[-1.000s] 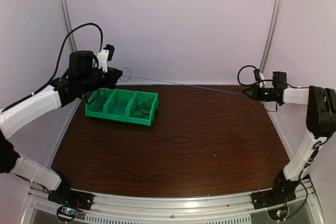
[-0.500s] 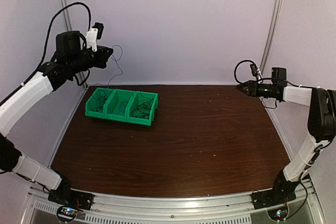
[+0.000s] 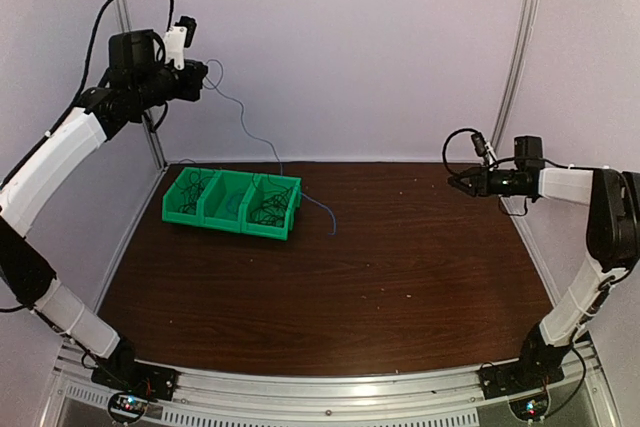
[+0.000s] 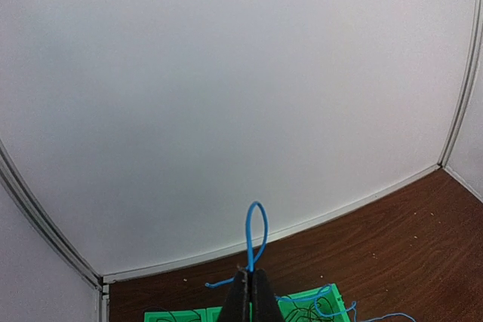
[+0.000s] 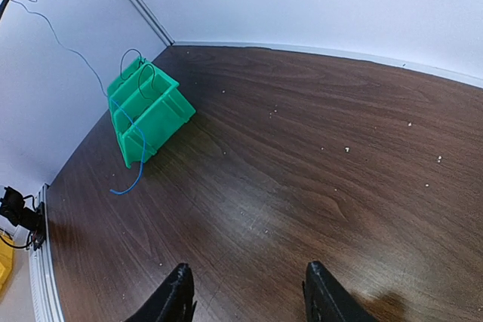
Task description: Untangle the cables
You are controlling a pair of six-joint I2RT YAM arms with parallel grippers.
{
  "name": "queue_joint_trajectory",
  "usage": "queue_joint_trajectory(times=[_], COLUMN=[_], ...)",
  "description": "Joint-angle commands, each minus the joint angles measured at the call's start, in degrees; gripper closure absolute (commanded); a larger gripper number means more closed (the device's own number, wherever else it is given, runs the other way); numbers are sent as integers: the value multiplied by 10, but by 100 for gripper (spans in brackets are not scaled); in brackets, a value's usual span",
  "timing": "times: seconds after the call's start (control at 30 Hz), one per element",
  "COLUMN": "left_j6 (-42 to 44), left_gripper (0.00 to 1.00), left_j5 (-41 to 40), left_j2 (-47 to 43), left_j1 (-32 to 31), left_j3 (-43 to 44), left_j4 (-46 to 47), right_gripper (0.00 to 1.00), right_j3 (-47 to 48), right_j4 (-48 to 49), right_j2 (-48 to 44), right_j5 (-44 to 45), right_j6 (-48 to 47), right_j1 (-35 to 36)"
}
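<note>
A thin blue cable [image 3: 247, 130] hangs slack from my left gripper [image 3: 203, 75], which is shut on it high at the back left. A small loop of the blue cable [image 4: 257, 231] sticks up above the left gripper [image 4: 250, 292]. The cable drops across the green three-compartment bin [image 3: 205, 209], and its free end lies on the table to the right of it. Tangled black cables [image 3: 266, 209] sit in the bin. My right gripper [image 3: 458, 182] hovers at the back right, open with nothing in it. The right gripper [image 5: 249, 292] faces the bin [image 5: 155, 115] and the blue cable [image 5: 139, 157].
White walls close in the back and sides, with metal posts at the back corners [image 3: 124, 32] [image 3: 521, 47]. The dark wooden table [image 3: 400, 267] ends in an aluminium rail [image 3: 320, 392] at the near edge, where the arm bases sit.
The right gripper opened and let go of the blue cable, which was stretched taut between both grippers. The cable fell slack over the bin. My left arm lifted its end higher.
</note>
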Motion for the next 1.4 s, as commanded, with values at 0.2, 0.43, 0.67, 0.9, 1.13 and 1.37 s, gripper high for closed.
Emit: queue_joint_trajectory(times=[0.2, 0.43, 0.67, 0.9, 1.13, 1.37], left_j6=[11, 3, -23, -24, -22, -9], left_gripper=[100, 100, 100, 100, 100, 100], left_j5=[11, 17, 57, 59, 53, 39], left_j2=[80, 124, 130, 128, 112, 97], left_j1=[11, 33, 69, 74, 76, 76], left_j3=[135, 203, 199, 191, 201, 226], left_j4=[8, 7, 21, 27, 43, 49], right_gripper=[49, 49, 49, 49, 49, 49], right_j3=[-5, -5, -6, -4, -3, -3], right_j4=[-8, -10, -11, -14, -15, -16], right_j2=[15, 23, 28, 35, 34, 35], right_j5=[-7, -7, -8, -8, -7, -6], right_j6=[-24, -27, -29, -29, -29, -29], right_j1=[-1, -1, -1, -1, -1, -1])
